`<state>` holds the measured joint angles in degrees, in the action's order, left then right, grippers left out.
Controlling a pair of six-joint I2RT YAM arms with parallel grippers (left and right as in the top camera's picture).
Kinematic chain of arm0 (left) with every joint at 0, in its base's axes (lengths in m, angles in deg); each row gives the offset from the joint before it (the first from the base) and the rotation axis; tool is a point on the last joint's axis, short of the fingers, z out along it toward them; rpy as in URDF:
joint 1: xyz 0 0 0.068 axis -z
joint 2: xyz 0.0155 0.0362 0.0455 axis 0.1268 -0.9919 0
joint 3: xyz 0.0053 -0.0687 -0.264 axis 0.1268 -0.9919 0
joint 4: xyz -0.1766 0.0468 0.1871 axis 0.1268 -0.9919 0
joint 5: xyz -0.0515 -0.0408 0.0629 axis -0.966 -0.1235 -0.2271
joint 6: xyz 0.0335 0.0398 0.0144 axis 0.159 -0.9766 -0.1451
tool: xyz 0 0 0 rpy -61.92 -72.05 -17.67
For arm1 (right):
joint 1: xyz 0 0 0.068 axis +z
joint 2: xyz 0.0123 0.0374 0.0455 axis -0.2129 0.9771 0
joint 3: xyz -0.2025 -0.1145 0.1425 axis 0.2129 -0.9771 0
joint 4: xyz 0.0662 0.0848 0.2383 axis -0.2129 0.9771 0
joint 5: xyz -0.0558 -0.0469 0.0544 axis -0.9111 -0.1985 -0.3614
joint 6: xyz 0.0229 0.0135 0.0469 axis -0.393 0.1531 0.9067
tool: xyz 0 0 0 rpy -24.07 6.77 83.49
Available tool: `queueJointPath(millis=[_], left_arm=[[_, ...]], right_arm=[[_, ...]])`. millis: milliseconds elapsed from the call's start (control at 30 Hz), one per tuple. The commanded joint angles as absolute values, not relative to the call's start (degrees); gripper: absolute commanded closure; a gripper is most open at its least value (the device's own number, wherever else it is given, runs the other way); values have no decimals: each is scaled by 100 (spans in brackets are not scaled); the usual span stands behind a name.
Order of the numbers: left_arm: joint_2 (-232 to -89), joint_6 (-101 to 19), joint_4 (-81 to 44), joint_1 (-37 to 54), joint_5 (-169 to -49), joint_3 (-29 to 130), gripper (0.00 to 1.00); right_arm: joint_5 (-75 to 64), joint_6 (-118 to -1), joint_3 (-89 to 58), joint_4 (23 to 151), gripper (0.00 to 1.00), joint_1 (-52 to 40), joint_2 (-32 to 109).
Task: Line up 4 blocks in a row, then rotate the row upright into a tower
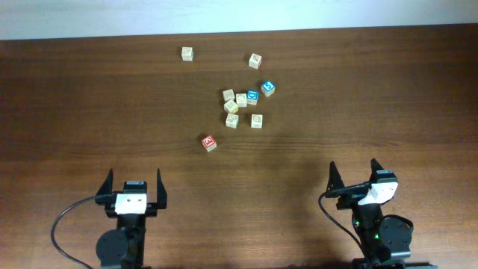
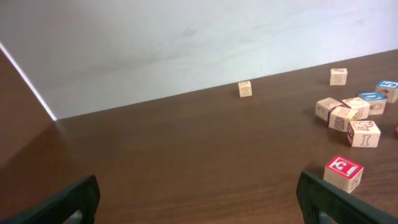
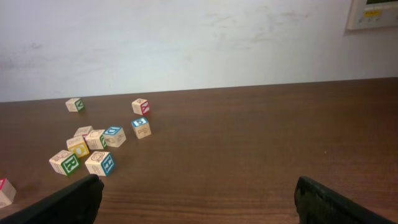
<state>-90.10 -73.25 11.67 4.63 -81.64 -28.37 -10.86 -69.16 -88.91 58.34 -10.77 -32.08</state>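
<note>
Blocks (image 1: 241, 99) sit on the far half of the dark wood surface (image 1: 89, 104), well apart from both arms.

Overhead only: full count is ten. Seven are in a tight cluster right of centre and two sit alone near the far edge. The red-faced block (image 1: 209, 143) is alone on the cluster's near-left side, and the blue-faced block (image 1: 268, 89) is at the cluster's far-right corner, with a second blue top just beside it.

Left gripper (image 1: 134, 179) is spread wide with nothing between the fingers. Right gripper (image 1: 353, 170) is the same. Both are at the near edge.

Left wrist view: the left gripper (image 2: 198, 186) frames bare surface. The red-faced block (image 2: 343, 172) is close to one finger, outside the gap. The cluster is partly cropped at the frame edge.

Right wrist view: the right gripper (image 3: 198, 186) is also over bare surface, with the cluster off to one side. The blocks' side faces show green and blue print, which is not visible from above. The red-faced block (image 3: 5, 190) is cut by the frame edge. A pale panel (image 3: 373, 14) on the white wall (image 3: 186, 43) appears in this view alone.
</note>
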Motion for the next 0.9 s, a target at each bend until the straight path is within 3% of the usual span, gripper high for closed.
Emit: queueJointPath(millis=[0,333,500,733,867], left_arm=[[-8971,-7391,1304,452,-8479,-2842,1],[-11307,-7072,1263,450,-8791,-1120,1],[-13014,-7072,104,452,-8802,671,1],[-16079,-7072,-3074,452,-8818,4526,1],[-17674,-7072,-4481,452,-9567,6432,1]], right_arm=[[-1151,-6870,-8941,5837,2,-1110,-3243],[-1129,-6879,-7667,5817,2,-1119,-1839],[-931,-6879,-6215,6009,2,-1119,-187],[-329,-6877,-2679,8890,2,-1119,2746],[-312,-6879,-1005,10466,2,-1119,4066]])
